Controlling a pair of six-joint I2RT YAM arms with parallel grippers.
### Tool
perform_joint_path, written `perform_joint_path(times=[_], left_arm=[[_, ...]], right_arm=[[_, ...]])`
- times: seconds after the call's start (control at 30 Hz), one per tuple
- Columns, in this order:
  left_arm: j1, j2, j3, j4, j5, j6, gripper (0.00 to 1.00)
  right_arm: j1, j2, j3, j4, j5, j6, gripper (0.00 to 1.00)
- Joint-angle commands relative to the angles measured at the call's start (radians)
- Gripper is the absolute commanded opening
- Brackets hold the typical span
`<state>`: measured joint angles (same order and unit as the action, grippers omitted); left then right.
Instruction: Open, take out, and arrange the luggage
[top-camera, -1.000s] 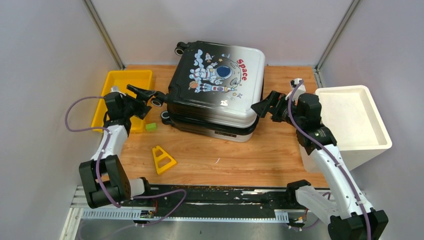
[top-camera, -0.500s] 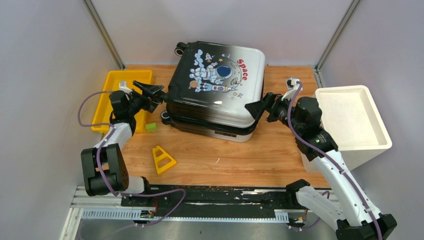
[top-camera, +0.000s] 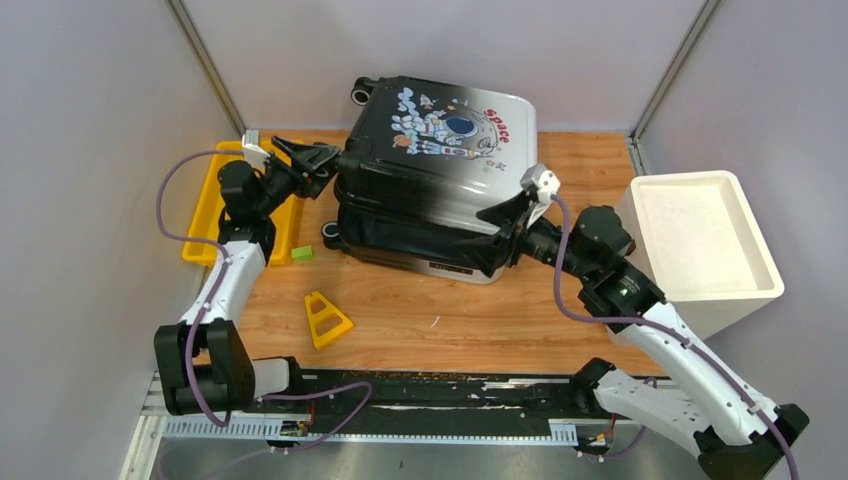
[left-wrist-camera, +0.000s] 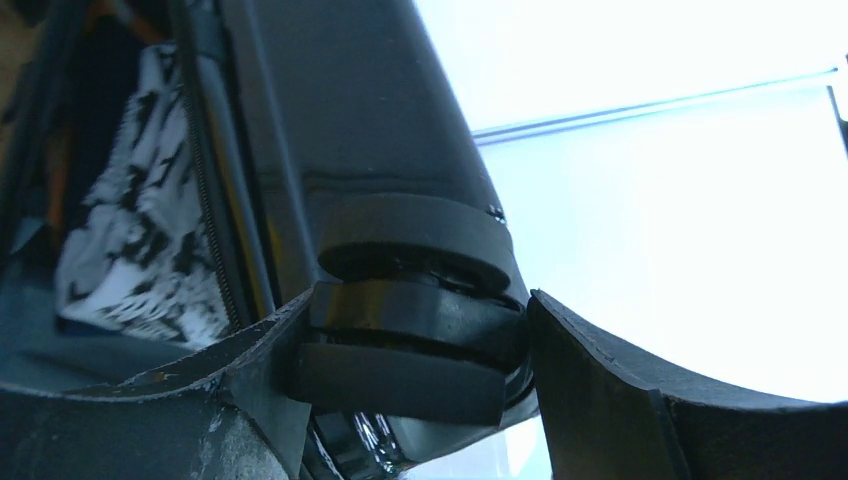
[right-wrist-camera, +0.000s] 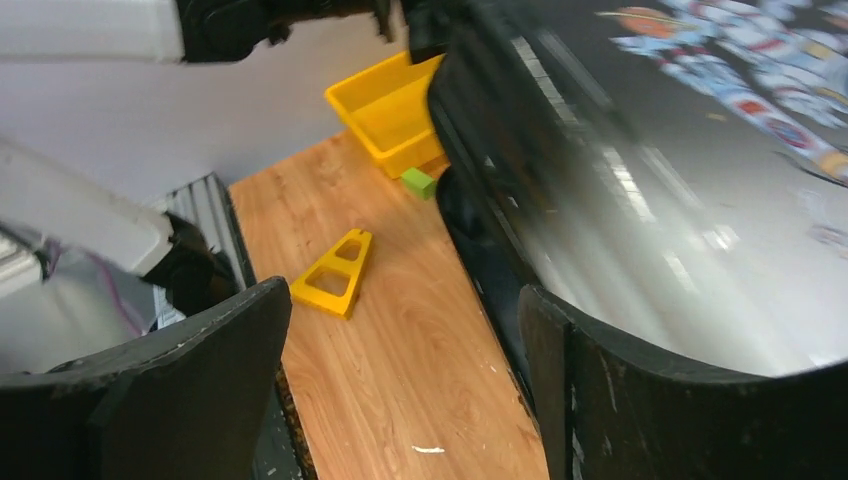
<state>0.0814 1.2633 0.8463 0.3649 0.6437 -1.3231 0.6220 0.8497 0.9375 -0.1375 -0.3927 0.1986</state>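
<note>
The luggage (top-camera: 430, 170) lies at 12 o'clock on the wooden table (top-camera: 420, 300), its printed upper shell standing ajar above the lower one. From the top view the gap shows only darkness. The left wrist view looks into it and catches black-and-white patterned cloth (left-wrist-camera: 130, 230) beside a line of zip teeth (left-wrist-camera: 215, 230), though what that cloth belongs to cannot be made out.

The left gripper (top-camera: 322, 165), at the case's 9 o'clock side, pinches a black wheel (left-wrist-camera: 410, 345). Up close the wheel is a stack of rounded rubbery discs wedged between two scuffed matte fingers (left-wrist-camera: 610, 400), with glare washing out the wall to the right.

The right gripper (top-camera: 497, 232) meets the case at its 4 o'clock corner. Its jaws are spread wide, with one finger (right-wrist-camera: 640, 400) against the glossy, curved shell rim and the other (right-wrist-camera: 180, 400) clear of it. Whether it presses from beneath is hard to tell.

Between those jaws the right wrist view shows a yellow triangular frame (right-wrist-camera: 335, 272) and a green block (right-wrist-camera: 418, 182) on the wood grain. Beyond them a yellow tray (right-wrist-camera: 385, 105) is partly cut off by the case. A white bin (top-camera: 705, 245) stands at 3 o'clock, seen only from above.
</note>
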Motion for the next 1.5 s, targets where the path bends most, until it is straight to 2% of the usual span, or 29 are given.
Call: perform_joint_path(times=[0.0,0.2,0.3,0.4,0.5,0.63,1.0,1.07,1.13,1.2,1.27,1.33,1.47], left_arm=[[-0.024,-0.048,0.112,0.127,0.033,-0.047,0.77],[-0.025,-0.043,0.172,0.128,0.011,-0.046,0.77],[-0.025,-0.023,0.199,0.130,0.006,-0.050,0.77],[-0.025,0.000,0.235,0.129,0.007,-0.057,0.77],[-0.025,0.025,0.259,0.133,0.010,-0.072,0.77],[-0.025,0.041,0.293,0.140,0.001,-0.066,0.77],[-0.025,0.083,0.415,0.078,-0.007,0.001,0.77],[-0.024,0.070,0.449,-0.005,0.003,0.086,0.78],[-0.025,0.039,0.486,-0.166,-0.025,0.224,0.80],[-0.020,0.006,0.513,-0.421,-0.090,0.376,0.85],[0.007,-0.009,0.525,-0.567,-0.161,0.493,0.91],[0.068,-0.005,0.497,-0.601,-0.142,0.549,0.95],[0.202,0.033,0.369,-0.562,-0.048,0.535,1.00]], right_arm=[[0.151,0.033,-0.010,0.127,-0.060,-0.287,0.83],[0.352,0.142,-0.038,0.212,0.067,-0.588,0.77],[0.378,0.184,-0.091,0.298,0.152,-0.724,0.77],[0.379,0.223,-0.144,0.401,0.245,-0.793,0.77],[0.376,0.256,-0.159,0.414,0.339,-0.825,0.77],[0.331,0.264,-0.173,0.426,0.426,-0.805,0.75],[0.091,0.340,-0.106,0.434,0.481,-0.703,0.75],[0.084,0.345,-0.078,0.392,0.471,-0.685,0.75],[0.084,0.323,-0.065,0.339,0.419,-0.642,0.77],[0.084,0.286,-0.066,0.300,0.327,-0.588,0.78],[0.085,0.239,-0.083,0.291,0.271,-0.540,0.80],[0.085,0.200,-0.099,0.290,0.225,-0.497,0.83],[0.086,0.147,-0.092,0.235,0.097,-0.435,0.86]])
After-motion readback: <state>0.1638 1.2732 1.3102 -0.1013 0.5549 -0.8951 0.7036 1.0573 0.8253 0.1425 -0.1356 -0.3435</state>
